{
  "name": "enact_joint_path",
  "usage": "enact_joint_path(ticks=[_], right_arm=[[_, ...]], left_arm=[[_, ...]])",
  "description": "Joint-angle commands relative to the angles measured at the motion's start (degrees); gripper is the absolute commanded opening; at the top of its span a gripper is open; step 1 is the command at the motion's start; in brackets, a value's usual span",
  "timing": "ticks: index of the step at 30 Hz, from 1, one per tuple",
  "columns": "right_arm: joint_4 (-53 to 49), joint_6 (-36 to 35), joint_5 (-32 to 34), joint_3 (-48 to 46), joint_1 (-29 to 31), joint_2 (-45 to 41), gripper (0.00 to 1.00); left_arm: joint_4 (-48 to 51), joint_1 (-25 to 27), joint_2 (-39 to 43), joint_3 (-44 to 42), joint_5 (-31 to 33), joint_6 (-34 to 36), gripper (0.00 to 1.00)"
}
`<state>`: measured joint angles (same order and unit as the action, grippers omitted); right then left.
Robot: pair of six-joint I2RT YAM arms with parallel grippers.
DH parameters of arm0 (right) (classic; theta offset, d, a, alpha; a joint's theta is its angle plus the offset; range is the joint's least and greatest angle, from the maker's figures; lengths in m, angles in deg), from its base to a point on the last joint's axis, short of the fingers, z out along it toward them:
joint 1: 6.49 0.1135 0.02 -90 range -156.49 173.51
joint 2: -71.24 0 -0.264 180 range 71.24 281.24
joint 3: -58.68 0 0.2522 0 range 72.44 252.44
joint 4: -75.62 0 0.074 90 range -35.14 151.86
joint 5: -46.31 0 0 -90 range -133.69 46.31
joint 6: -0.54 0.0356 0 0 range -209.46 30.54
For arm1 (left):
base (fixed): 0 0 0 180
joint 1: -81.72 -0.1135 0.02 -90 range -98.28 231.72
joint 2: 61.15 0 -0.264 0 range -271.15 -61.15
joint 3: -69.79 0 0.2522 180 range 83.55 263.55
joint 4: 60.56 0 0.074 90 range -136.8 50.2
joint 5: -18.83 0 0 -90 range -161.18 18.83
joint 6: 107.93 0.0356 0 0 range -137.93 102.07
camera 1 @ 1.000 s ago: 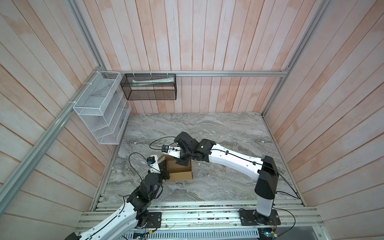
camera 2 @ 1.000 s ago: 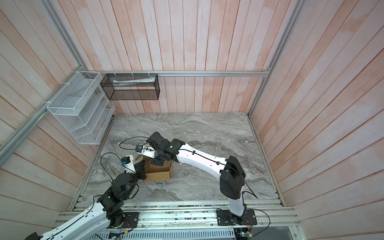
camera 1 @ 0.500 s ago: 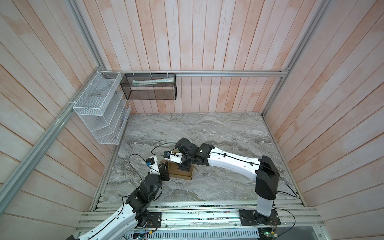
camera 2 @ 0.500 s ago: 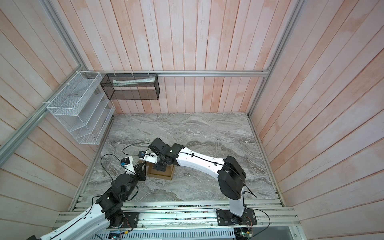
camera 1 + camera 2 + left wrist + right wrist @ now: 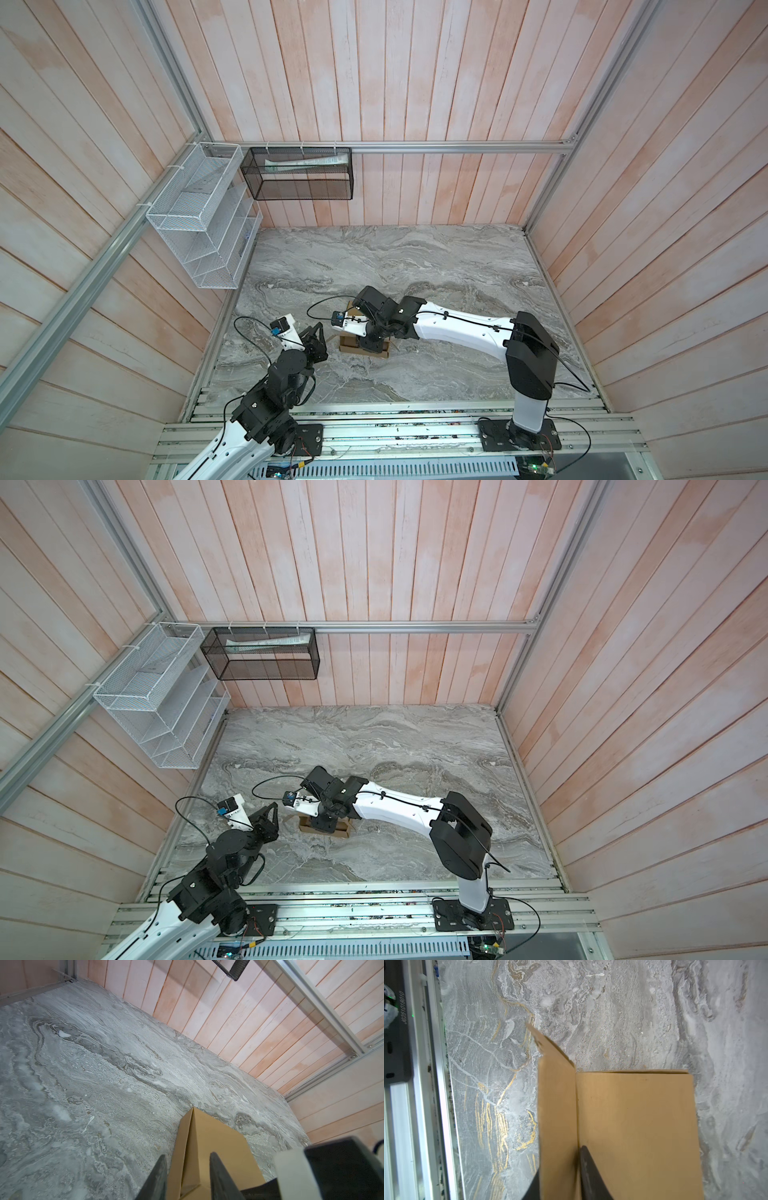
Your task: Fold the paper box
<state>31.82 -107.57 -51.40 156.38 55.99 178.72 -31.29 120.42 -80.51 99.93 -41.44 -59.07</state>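
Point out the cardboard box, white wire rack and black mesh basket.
cardboard box [image 5: 633,1126], right wrist view, flat panel.
white wire rack [image 5: 178,221], in a top view, front mesh.
black mesh basket [image 5: 303,189], in a top view, front wall.

The box [image 5: 633,1126] at the right gripper [image 5: 560,1167] is plain brown all over. Its fingers [image 5: 591,1178] are black. The table [image 5: 633,1012] under it is grey marble with white and golden veins. The walls [image 5: 415,83] far from it are pale pink planks with whitish stains.
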Motion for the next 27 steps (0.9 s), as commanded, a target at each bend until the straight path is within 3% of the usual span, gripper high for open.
enact_joint_path(ticks=[1,15,19,27], right_arm=[[1.61,2.37,-2.67,-2.00,0.37,0.12,0.34],[11.32,11.40,-5.75,-11.25,1.51,-0.87,0.53],[12.15,13.13,-5.10,-12.68,1.82,-1.00,0.64],[12.42,16.92,0.15,-13.87,2.63,-6.53,0.67]], left_arm=[[9.03,0.05,-0.95,3.60,3.23,-3.23,0.36],[16.12,-0.02,-1.66,10.25,4.46,-3.12,0.37],[17.40,-0.01,-1.48,11.48,3.22,-2.20,0.34],[19.42,-0.03,0.20,12.43,0.92,-2.15,0.35]])
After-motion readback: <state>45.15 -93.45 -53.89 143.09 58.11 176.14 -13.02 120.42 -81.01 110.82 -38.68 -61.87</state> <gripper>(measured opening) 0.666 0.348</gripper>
